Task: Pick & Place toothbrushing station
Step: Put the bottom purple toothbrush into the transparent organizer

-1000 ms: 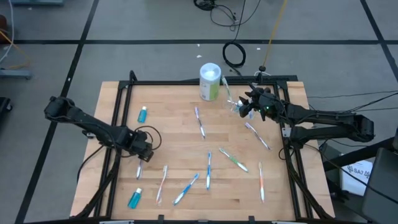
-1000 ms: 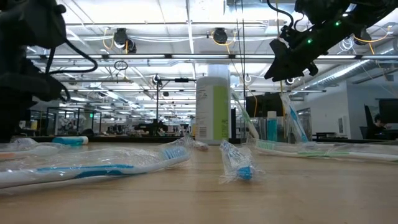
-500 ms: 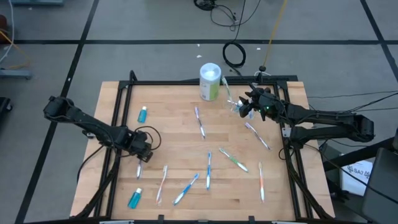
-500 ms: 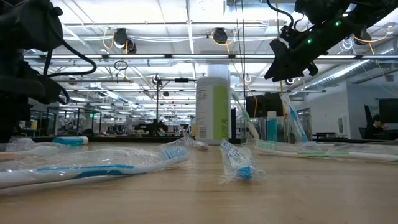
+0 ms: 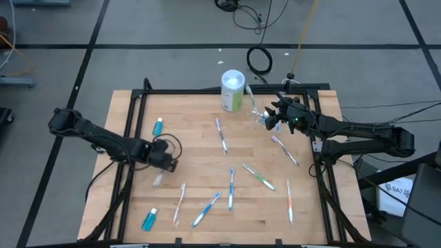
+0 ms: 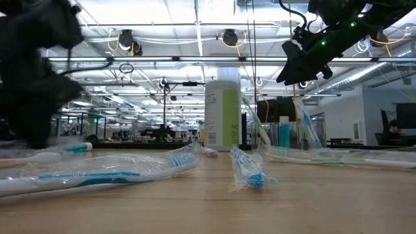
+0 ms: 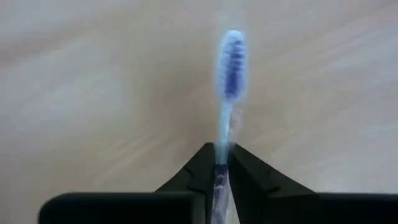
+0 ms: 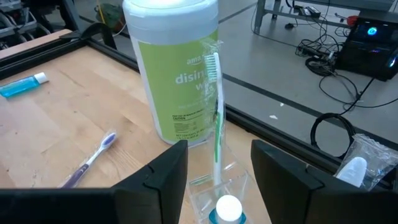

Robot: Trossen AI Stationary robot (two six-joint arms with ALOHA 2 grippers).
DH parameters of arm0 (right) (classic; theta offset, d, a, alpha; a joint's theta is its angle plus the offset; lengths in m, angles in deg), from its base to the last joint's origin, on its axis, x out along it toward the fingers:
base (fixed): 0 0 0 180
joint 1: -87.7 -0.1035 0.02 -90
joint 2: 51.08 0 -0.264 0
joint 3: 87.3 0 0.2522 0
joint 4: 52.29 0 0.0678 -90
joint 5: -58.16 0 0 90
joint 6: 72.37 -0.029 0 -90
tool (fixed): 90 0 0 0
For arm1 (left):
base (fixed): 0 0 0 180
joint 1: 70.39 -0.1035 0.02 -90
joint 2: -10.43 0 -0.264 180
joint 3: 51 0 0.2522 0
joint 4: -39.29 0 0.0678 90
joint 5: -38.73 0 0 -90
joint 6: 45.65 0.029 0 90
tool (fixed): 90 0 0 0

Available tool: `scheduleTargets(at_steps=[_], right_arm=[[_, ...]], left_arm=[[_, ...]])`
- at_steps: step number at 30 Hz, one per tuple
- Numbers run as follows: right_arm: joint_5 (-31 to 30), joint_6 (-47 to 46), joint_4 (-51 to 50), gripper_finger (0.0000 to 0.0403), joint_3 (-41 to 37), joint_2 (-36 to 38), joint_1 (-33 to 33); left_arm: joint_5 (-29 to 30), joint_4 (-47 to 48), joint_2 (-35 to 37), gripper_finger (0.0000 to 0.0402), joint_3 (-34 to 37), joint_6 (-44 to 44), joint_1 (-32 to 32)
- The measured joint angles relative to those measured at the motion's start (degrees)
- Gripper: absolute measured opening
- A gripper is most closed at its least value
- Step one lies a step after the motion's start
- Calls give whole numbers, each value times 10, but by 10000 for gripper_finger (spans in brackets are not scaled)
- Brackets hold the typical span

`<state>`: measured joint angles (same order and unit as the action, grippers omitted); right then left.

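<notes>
Down at the table's left side, the left gripper (image 7: 219,163) is clenched on a slim clear-handled toothbrush with blue bristles (image 7: 231,65), held over the wood. Across the table, the right gripper (image 8: 219,180) hangs with fingers spread above the small clear plastic cup (image 8: 221,186) beside a green-labelled wipes canister (image 8: 174,68).

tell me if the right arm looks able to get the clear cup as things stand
Probably yes. The right gripper is open with the clear cup on the table, below and beyond its fingers. A green toothbrush stands in the cup and the wipes canister sits just behind, but neither blocks the grasp.
</notes>
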<state>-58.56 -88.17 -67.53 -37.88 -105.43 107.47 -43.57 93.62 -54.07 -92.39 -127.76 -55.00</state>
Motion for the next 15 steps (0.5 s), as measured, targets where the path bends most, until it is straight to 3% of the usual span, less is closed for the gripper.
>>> scheduleTargets(at_steps=[7,10,15], right_arm=[[0,0,3,171,0,0,0],[0,0,4,171,0,0,0],[0,0,4,171,0,0,0]], left_arm=[[102,-94,8,6,-71,142,-26],[150,-142,8,10,-104,248,-38],[177,-328,9,3,-132,464,-65]])
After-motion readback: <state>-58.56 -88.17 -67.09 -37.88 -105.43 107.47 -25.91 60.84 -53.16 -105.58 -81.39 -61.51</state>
